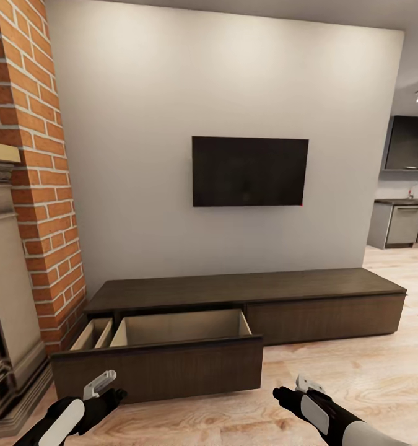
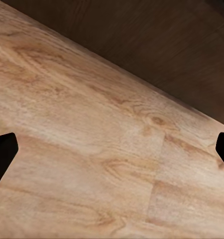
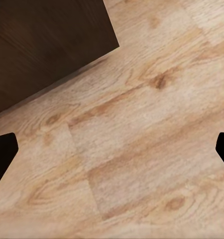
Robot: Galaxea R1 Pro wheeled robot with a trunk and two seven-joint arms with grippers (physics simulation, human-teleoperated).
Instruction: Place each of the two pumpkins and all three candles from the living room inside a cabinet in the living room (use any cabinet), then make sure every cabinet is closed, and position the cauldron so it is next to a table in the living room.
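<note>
The long, low dark-brown cabinet (image 1: 246, 288) stands against the white wall. Its left drawer (image 1: 159, 368) is pulled out over the floor, and the pale inside of it that I can see holds nothing. My left gripper (image 1: 113, 391) hangs open just in front of that drawer front, whose dark wood (image 2: 167, 45) fills the far part of the left wrist view, with bare planks between the fingertips (image 2: 2, 154). My right gripper (image 1: 286, 393) is open off the drawer's right corner (image 3: 47, 45), over bare floor. Pumpkins, candles, cauldron and table are out of view.
A red brick chimney and stone fireplace (image 1: 41, 186) close off the left, right beside the open drawer. A black TV (image 1: 250, 171) hangs on the wall above the cabinet. Wood floor (image 1: 357, 371) runs right toward the kitchen units (image 1: 404, 223).
</note>
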